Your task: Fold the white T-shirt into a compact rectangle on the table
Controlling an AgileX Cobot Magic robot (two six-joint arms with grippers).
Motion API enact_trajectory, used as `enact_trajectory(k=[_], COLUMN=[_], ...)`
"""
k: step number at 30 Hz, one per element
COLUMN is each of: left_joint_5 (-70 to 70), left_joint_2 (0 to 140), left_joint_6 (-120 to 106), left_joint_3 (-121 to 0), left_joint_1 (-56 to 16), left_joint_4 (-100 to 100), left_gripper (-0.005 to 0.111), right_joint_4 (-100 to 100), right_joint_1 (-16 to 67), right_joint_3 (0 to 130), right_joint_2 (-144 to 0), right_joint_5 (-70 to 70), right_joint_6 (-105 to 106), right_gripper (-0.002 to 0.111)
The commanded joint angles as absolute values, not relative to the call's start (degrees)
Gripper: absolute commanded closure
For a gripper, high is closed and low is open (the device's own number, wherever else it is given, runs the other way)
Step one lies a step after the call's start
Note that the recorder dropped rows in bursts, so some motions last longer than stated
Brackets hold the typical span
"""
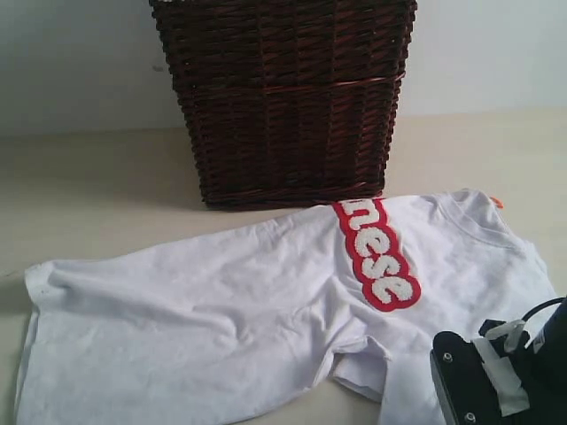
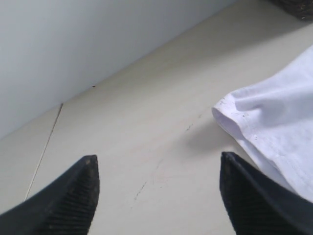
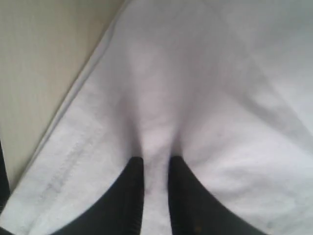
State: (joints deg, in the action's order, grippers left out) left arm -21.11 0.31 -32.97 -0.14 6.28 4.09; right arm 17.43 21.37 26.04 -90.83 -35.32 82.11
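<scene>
Folding barely begun: the white T-shirt (image 1: pixel 221 301) lies spread and rumpled on the bench (image 1: pixel 89 177), a ridge pinched in the nearly closed right hand (image 3: pixel 155 161), its hem just beside the open, empty left hand (image 2: pixel 159 157).

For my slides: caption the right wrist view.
Right gripper pinches a fold of the white T-shirt near its sleeve on the table.

Soft, diffuse light, fairly bright. Faint shadow on table (image 1: pixel 80 186) left of wicker basket (image 1: pixel 283 106); the white T-shirt (image 1: pixel 204 319) nr blown out, folds low-contrast. Rt wrist view blurred, v. close; ext. view slightly soft.
</scene>
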Motion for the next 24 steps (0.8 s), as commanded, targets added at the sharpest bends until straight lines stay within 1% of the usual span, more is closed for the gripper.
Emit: enact_trajectory(k=[1, 6, 9, 10, 12, 14, 17, 18, 20, 24], left_joint_5=[-20.93, -20.93, -20.93, -20.93, -20.93, -20.93, -20.93, -20.93, -20.93, -20.93], left_joint_2=[0.0, 0.0, 0.0, 0.0, 0.0, 0.0, 0.0, 0.0, 0.0, 0.0], left_joint_6=[-32.94, -32.94, -32.94, -32.94, -32.94, -32.94, -32.94, -32.94, -32.94, -32.94], left_joint_3=[0.0, 0.0, 0.0, 0.0, 0.0, 0.0, 0.0, 0.0, 0.0, 0.0], left_joint_1=[6.1, 6.1, 6.1, 6.1, 6.1, 6.1, 6.1, 6.1, 6.1, 6.1], left_joint_4=[4.17, 4.17, 4.17, 4.17, 4.17, 4.17, 4.17, 4.17, 4.17, 4.17], left_gripper=[0.039, 0.039, 0.039, 0.039, 0.039, 0.039, 0.039, 0.039, 0.039, 0.039], right_joint_4=[15.25, 15.25, 15.05, 15.04, 15.04, 15.04, 15.04, 15.94, 20.38, 24.38], right_joint_1=[21.33, 21.33, 21.33, 21.33, 21.33, 21.33, 21.33, 21.33, 21.33, 21.33], right_joint_3=[23.79, 23.79, 23.79, 23.79, 23.9, 23.9, 23.9, 23.79, 23.65, 23.65], right_joint_2=[-95.55, -94.14, -89.9, -88.04, -84.76, -82.35, -81.44, -82.12, -84.34, -89.85], right_joint_5=[-42.78, -42.67, -42.78, -42.78, -42.78, -43.05, -45.95, -47.56, -46.26, -39.67], right_joint_6=[80.39, 78.69, 78.69, 78.69, 78.82, 78.89, 79.37, 79.37, 79.61, 79.76], right_gripper=[0.108, 0.108, 0.108, 0.106, 0.098, 0.086, 0.062, 0.047, 0.039, 0.039])
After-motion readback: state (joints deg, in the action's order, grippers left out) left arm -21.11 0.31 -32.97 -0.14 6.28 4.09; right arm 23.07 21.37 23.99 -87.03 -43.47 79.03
